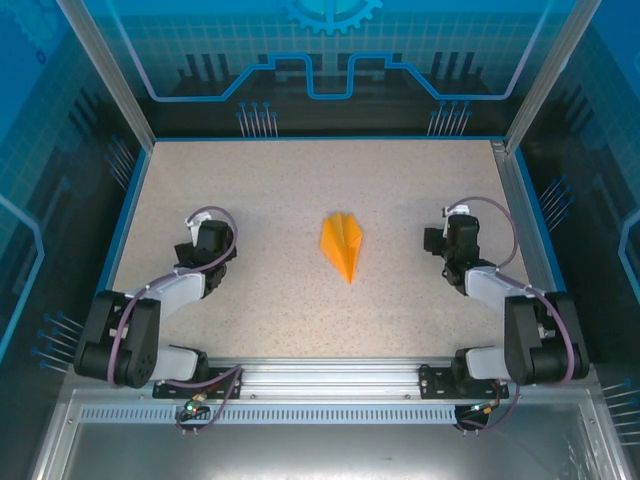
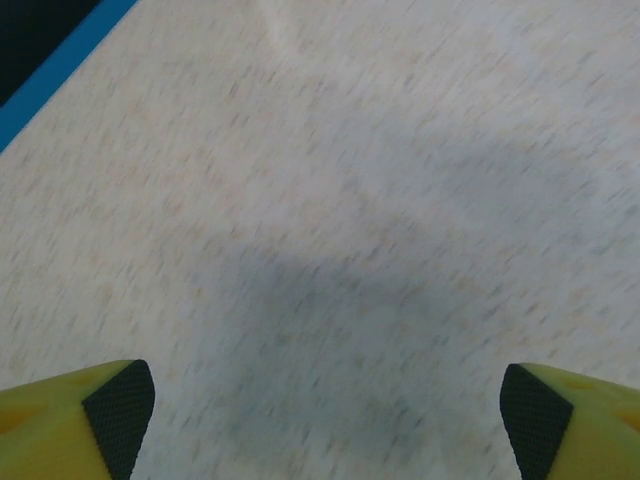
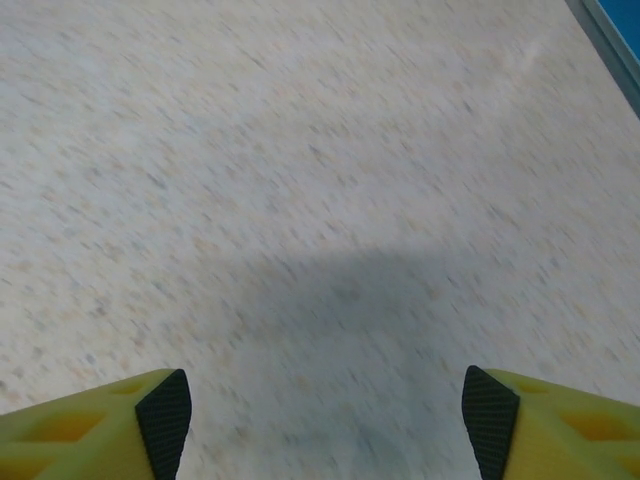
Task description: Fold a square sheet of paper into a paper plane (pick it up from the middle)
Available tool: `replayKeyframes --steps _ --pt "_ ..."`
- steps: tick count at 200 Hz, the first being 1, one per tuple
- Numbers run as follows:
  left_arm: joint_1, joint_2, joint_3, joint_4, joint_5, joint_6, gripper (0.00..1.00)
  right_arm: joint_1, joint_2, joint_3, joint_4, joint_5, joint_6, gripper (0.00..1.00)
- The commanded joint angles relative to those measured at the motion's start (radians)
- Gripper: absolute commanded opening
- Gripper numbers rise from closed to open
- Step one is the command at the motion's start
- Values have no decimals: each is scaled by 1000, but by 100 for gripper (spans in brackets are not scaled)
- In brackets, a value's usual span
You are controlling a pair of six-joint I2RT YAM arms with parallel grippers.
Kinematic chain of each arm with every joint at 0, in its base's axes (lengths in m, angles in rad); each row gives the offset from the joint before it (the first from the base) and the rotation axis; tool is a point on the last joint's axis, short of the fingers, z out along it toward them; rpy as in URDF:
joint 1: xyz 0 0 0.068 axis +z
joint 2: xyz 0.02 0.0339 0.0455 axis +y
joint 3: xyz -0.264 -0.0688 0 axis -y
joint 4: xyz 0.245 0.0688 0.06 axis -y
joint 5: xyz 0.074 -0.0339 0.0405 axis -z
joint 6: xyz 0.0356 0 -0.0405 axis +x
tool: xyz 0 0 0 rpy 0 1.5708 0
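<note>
The orange-yellow sheet of paper lies folded into a paper plane (image 1: 343, 245), a narrow dart in the middle of the speckled table (image 1: 300, 320), its tip pointing toward the near edge. Nothing holds it. My left gripper (image 1: 207, 234) stands well to its left, low over the table. In the left wrist view this gripper (image 2: 328, 405) is open, its black pads (image 2: 120, 410) wide apart over bare tabletop. My right gripper (image 1: 455, 236) stands about as far to the plane's right. In the right wrist view it (image 3: 326, 415) is open too, with nothing between its pads (image 3: 166, 415).
A blue rim (image 1: 135, 200) borders the table, with metal frame posts (image 1: 105, 70) at the back corners. An aluminium rail (image 1: 320, 378) carries both arm bases along the near edge. The blue rim (image 2: 60, 70) also shows at the upper left of the left wrist view.
</note>
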Motion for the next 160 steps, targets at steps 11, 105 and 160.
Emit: replayKeyframes --steps 11,105,160 --pt "54 68 -43 400 178 116 92 9 68 -65 338 -154 -105 74" --pt "86 150 -105 578 324 145 99 12 126 -80 412 -158 -110 99" --pt "80 149 -98 565 337 153 99 19 126 -80 412 -152 -115 99"
